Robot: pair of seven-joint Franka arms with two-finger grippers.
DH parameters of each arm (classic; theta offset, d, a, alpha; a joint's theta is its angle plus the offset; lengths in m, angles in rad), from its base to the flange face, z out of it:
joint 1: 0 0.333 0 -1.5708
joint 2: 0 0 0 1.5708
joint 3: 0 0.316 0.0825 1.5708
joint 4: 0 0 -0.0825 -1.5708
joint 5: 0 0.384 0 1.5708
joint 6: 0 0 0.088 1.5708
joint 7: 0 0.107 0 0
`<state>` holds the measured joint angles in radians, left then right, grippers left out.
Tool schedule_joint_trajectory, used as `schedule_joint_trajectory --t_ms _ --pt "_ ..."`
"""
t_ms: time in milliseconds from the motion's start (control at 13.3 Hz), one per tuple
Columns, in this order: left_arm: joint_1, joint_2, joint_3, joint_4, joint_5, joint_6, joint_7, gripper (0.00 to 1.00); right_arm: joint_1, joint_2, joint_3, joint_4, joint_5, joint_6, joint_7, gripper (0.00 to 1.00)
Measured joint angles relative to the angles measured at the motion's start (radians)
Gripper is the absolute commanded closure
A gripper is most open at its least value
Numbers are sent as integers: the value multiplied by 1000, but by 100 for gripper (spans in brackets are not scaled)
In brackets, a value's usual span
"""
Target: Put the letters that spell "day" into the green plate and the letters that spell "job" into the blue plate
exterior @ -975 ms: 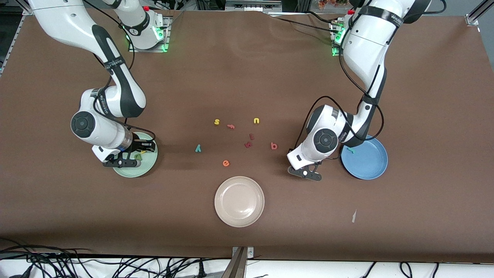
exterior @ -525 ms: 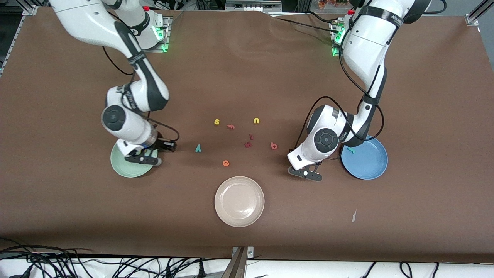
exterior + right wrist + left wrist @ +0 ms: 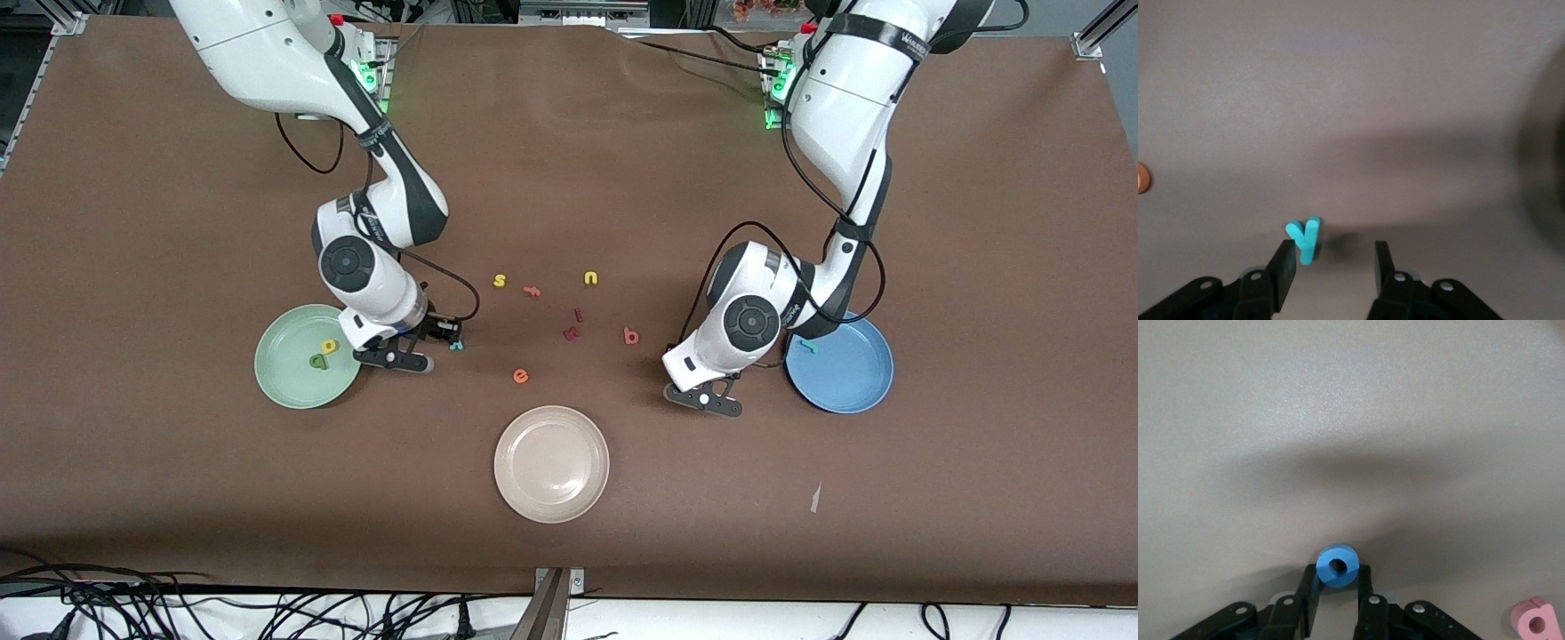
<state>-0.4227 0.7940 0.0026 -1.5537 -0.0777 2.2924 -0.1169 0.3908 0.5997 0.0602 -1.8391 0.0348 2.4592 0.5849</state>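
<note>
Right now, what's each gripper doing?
Left gripper: shut on the blue "o", over the table beside the blue plate.
Right gripper: open, over the teal "y".

Even overhead light, soft shadows, wrist views slightly blurred

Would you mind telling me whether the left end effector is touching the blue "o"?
Touching. The left wrist view shows the blue "o" pinched between the two fingers of the left end effector, with no gap on either side.
</note>
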Motion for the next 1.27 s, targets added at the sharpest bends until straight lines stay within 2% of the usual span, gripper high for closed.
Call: schedule_joint_trajectory --t_ms 225,900,1275 --pt "0 0 -1 0 0 5 -22 75 15 42 0 24 -50 9 64 44" --pt "-1 1 -2 0 0 15 -37 75 37 81 -1 57 -55 35 91 45" --pt "-1 1 -2 0 0 17 -48 80 37 82 -1 58 -63 35 96 46"
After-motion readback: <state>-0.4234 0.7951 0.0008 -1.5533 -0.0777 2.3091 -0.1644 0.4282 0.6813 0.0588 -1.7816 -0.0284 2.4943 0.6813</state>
